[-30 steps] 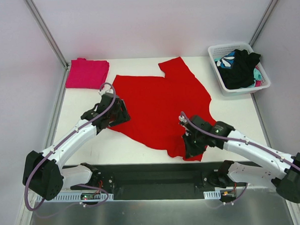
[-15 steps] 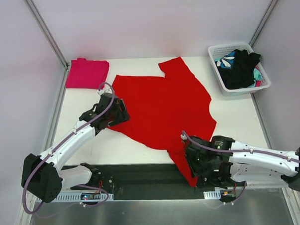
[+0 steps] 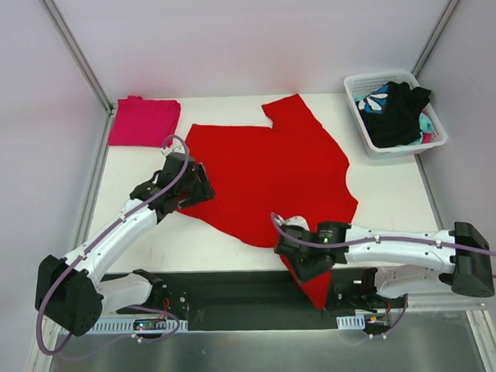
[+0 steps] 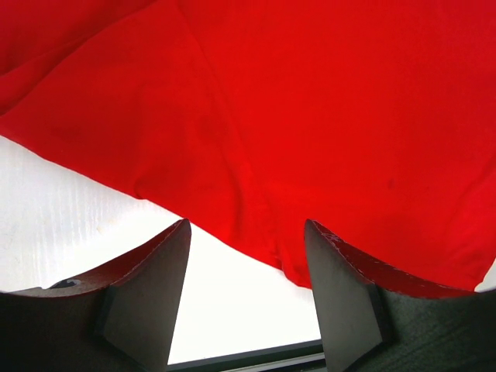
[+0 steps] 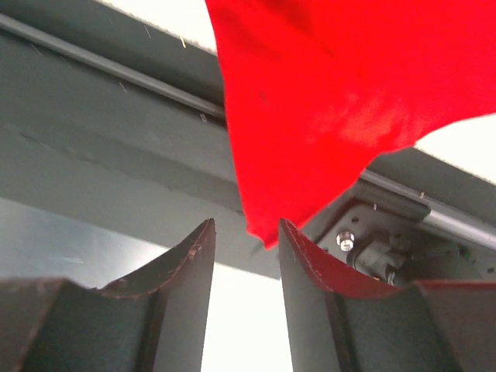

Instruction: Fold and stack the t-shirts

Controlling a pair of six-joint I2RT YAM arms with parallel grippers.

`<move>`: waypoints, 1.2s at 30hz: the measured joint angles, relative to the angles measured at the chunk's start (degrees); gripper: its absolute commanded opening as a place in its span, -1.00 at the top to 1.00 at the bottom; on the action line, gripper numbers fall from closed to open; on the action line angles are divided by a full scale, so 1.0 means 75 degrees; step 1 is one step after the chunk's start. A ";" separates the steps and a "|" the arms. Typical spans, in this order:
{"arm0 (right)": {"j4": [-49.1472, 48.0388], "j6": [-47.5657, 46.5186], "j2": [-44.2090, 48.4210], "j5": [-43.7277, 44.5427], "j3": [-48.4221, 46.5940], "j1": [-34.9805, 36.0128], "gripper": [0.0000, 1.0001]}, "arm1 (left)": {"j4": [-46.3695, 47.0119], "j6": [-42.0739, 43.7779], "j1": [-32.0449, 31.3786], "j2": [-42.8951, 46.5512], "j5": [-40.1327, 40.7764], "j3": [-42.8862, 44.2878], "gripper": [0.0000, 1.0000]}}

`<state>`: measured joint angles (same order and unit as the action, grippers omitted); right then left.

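Note:
A large red t-shirt (image 3: 268, 173) lies spread across the table, and one corner (image 3: 314, 288) hangs over the near edge onto the black rail. My left gripper (image 3: 195, 187) stands open over the shirt's left hem; in the left wrist view (image 4: 246, 225) the red cloth (image 4: 310, 116) lies just beyond the tips, with white table between the fingers. My right gripper (image 3: 300, 258) is open at the shirt's near corner; in the right wrist view (image 5: 246, 225) the red corner (image 5: 310, 116) dangles loose just above the fingertips, ungripped. A folded pink t-shirt (image 3: 144, 120) rests at the back left.
A white basket (image 3: 355, 86) at the back right holds black (image 3: 397, 118) and teal-and-white garments (image 3: 372, 102). A black rail (image 3: 228, 290) runs along the table's near edge between the arm bases. Pale walls with metal posts enclose the table.
My right gripper dragged the shirt's near corner toward me over the table edge, then opened and let it go, shifting left. The left arm has not moved.

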<state>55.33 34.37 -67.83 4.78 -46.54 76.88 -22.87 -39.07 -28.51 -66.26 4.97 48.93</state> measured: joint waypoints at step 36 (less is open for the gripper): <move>-0.1880 0.1743 0.0790 0.2620 0.1836 -0.0533 0.28 | -0.0023 0.0154 -0.0405 -0.0149 0.0032 0.0187 -0.22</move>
<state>41.23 47.44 -61.91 24.43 -32.77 72.88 -23.05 -37.91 -31.55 -67.37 5.21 50.33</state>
